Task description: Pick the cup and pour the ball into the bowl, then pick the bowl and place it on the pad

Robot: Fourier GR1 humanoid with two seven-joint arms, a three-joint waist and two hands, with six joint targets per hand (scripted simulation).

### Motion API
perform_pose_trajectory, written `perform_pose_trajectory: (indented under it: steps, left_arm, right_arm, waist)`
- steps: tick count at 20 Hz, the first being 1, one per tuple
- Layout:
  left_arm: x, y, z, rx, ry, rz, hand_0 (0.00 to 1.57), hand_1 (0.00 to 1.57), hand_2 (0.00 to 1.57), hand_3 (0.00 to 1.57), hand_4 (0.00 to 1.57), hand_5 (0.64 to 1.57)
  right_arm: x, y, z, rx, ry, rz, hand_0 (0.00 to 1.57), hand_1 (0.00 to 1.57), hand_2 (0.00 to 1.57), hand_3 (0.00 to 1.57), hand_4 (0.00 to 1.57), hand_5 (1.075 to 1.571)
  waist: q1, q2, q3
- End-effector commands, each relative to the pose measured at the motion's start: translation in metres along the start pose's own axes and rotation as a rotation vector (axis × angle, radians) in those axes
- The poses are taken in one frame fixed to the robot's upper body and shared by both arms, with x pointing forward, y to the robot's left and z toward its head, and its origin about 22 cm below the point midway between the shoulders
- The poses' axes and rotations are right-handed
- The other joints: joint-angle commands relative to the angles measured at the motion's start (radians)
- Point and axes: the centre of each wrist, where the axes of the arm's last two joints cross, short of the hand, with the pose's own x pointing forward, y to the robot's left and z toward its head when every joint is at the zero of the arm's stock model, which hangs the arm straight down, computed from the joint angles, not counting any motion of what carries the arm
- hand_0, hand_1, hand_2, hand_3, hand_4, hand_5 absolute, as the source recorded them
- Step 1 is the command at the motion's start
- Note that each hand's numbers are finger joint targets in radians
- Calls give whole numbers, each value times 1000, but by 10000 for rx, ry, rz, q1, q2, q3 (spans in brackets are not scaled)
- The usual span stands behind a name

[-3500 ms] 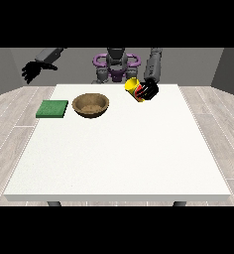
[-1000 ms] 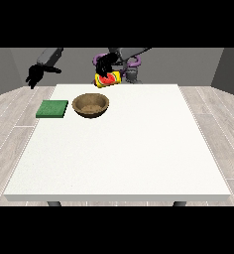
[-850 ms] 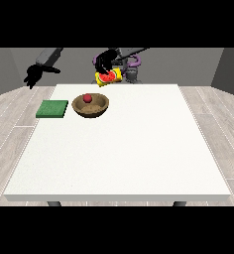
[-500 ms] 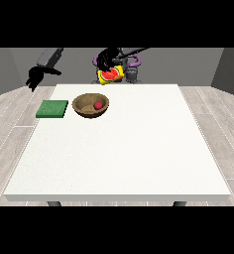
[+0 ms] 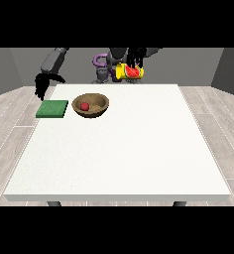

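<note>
A wooden bowl (image 5: 90,105) stands on the white table (image 5: 124,149) at the back left, and a red ball (image 5: 84,105) lies inside it. Left of the bowl is a flat green pad (image 5: 52,108). A yellow cup (image 5: 129,72) with a watermelon picture is tipped on its side in the air above the table's far edge, right of the bowl. The hand at the view's right (image 5: 135,56) is curled round it from above. At the view's left, the other hand (image 5: 42,85) hangs just beyond the pad's far left corner, fingers pointing down and holding nothing.
The robot's torso (image 5: 106,69) stands behind the far edge. Grey wooden floor surrounds the table.
The ball has gone from the cup into the bowl. The tipped cup has moved to the view's right, away from above the bowl. The hand at the view's left has come down towards the pad.
</note>
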Motion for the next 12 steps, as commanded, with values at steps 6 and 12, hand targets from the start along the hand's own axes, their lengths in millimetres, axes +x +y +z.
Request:
perform_pose_trajectory:
  steps: [6, 12]
  left_arm:
    - [-61, 7, 14, 1212, 1829, 6424, 1177, 1177, 1400, 1125, 775, 1537]
    - [-77, -2, 17, 2327, 2259, 9431, 287, 287, 0, 0, 832, 1559]
  right_arm:
    - [13, 8, -13, -491, -871, -404, 0, 0, 0, 0, 256, 1565]
    - [33, 46, -39, 660, -1363, -848, 0, 0, 0, 0, 393, 1570]
  waist:
    - [672, 1630, -21]
    - [-171, 2772, -12]
